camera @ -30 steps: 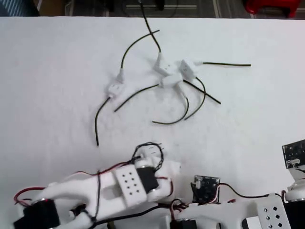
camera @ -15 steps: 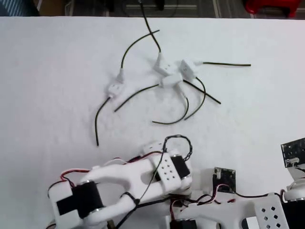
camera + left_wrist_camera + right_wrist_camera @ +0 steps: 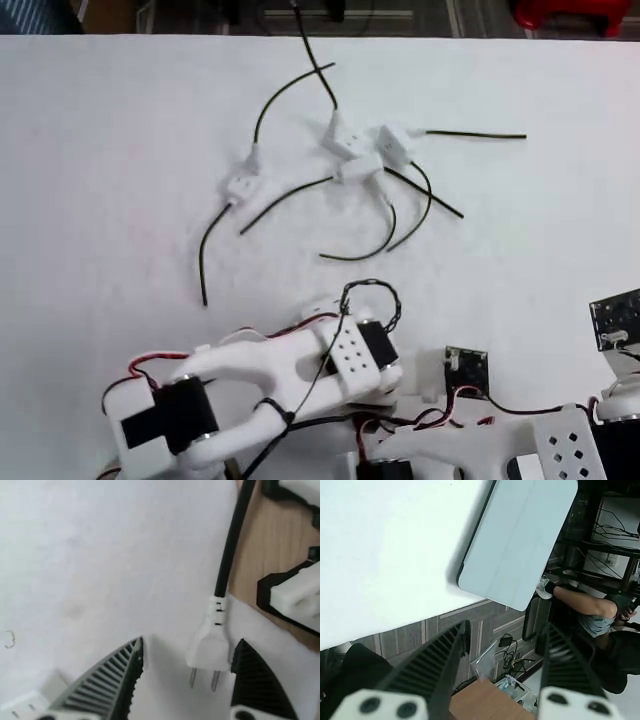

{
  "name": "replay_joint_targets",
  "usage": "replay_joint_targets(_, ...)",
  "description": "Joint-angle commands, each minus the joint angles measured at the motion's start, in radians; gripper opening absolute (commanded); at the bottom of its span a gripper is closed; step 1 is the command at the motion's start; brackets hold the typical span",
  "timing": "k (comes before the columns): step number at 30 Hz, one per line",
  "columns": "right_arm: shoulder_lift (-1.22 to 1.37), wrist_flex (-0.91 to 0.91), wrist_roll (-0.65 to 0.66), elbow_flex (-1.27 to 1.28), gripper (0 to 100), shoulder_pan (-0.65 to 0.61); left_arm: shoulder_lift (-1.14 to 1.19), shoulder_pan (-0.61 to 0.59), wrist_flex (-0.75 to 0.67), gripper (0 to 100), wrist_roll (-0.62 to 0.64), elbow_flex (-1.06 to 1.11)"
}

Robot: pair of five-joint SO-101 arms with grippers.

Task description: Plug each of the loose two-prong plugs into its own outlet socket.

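A white two-prong plug [image 3: 210, 647] on a black cord [image 3: 232, 545] lies on the white table near its front edge. It sits between the fingers of my open left gripper [image 3: 190, 645], closer to one finger and untouched. Part of a white block [image 3: 25, 702] lies at that view's edge. In the high view my left arm [image 3: 350, 362] is low at the table's front. Far back lie a white joined pair [image 3: 240, 183] and a cluster of white plug and socket pieces [image 3: 360, 150] with black cords. My right gripper [image 3: 506, 627] is open and holds nothing, out past the table's edge.
A pale blue flat case [image 3: 520, 535] overhangs the table edge [image 3: 395, 625] near the right gripper. Loose black cords [image 3: 360, 250] curl across the middle of the table [image 3: 100, 150]. The right arm [image 3: 600, 420] rests at the front right corner.
The left arm swung to the right along the table's front and rose a little, then almost stopped. The right arm and the cords at the back stayed put.
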Motion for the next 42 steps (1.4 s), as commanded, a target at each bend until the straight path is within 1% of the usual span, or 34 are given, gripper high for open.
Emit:
replay_joint_targets(1,-0.01,0.001,-0.011,-0.044,21.6,-0.002,-0.002,-0.001,0.003,29,0.0,-0.034)
replay_joint_targets(5,-0.01,0.001,-0.009,-0.046,21.6,-0.001,0.051,-0.001,0.017,29,0.005,-0.083)
replay_joint_targets(11,-0.01,-0.001,-0.008,-0.048,21.6,0.001,0.234,0.001,0.183,29,0.006,-0.281)
replay_joint_targets(16,-0.01,-0.001,-0.009,-0.054,21.6,0.001,0.314,-0.001,0.252,29,0.008,-0.371)
replay_joint_targets(19,-0.01,-0.001,-0.009,-0.075,21.6,0.001,0.321,-0.004,0.252,22,0.008,-0.379)
replay_joint_targets(24,-0.01,-0.001,-0.011,-0.086,21.6,0.001,0.321,-0.001,0.252,2,0.008,-0.377)
replay_joint_targets(25,-0.01,-0.001,-0.011,-0.086,21.6,0.001,0.321,-0.001,0.252,2,0.008,-0.376)
replay_joint_targets(27,-0.01,-0.001,-0.011,-0.094,21.5,0.002,0.321,0.001,0.252,4,0.008,-0.373)
replay_joint_targets(30,-0.01,-0.001,-0.011,-0.109,21.5,0.01,0.32,0.001,0.252,2,0.008,-0.373)
replay_joint_targets(33,-0.01,-0.001,-0.012,-0.137,21.5,0.01,0.318,0.002,0.252,2,0.008,-0.373)
replay_joint_targets(36,-0.01,-0.001,-0.06,-0.157,21.5,0.01,0.309,0.015,0.252,2,0.008,-0.37)
replay_joint_targets(39,-0.01,-0.001,-0.074,-0.169,21.5,0.01,0.248,0.044,0.238,2,0.006,-0.313)
replay_joint_targets(42,-0.01,-0.001,-0.075,-0.169,21.5,0.01,0.142,0.056,0.17,2,0.008,-0.218)
